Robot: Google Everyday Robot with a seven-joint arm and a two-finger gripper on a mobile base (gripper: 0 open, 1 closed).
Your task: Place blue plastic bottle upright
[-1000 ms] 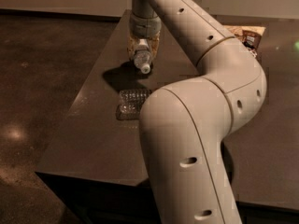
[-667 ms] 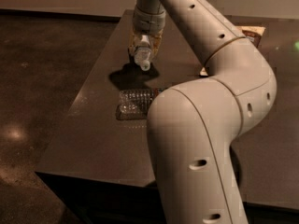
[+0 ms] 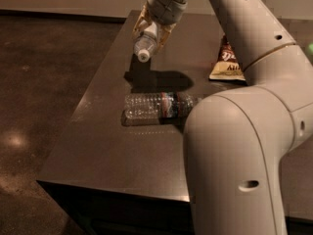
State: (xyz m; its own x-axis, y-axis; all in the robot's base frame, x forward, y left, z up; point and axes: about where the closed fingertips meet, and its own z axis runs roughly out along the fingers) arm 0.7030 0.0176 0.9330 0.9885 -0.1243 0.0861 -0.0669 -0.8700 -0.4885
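A: Where's the blue plastic bottle (image 3: 146, 44)?

B: Camera view: the gripper (image 3: 150, 33) has its fingers (image 3: 139, 26) closed around it, above the table's (image 3: 110, 148) far end, with the cap tilted downward.

A: Risk?

B: Released at this tilt, it would likely topple and might roll into the clear ribbed bottle (image 3: 159, 106) lying nearby.

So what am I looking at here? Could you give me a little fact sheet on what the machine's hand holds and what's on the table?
Hand: gripper, above the far part of the table
Grip: closed on the blue plastic bottle
Held bottle: in the air, tilted, white cap pointing down
On table: clear ribbed bottle lying on its side; snack bag farther back
Held bottle upright: not yet
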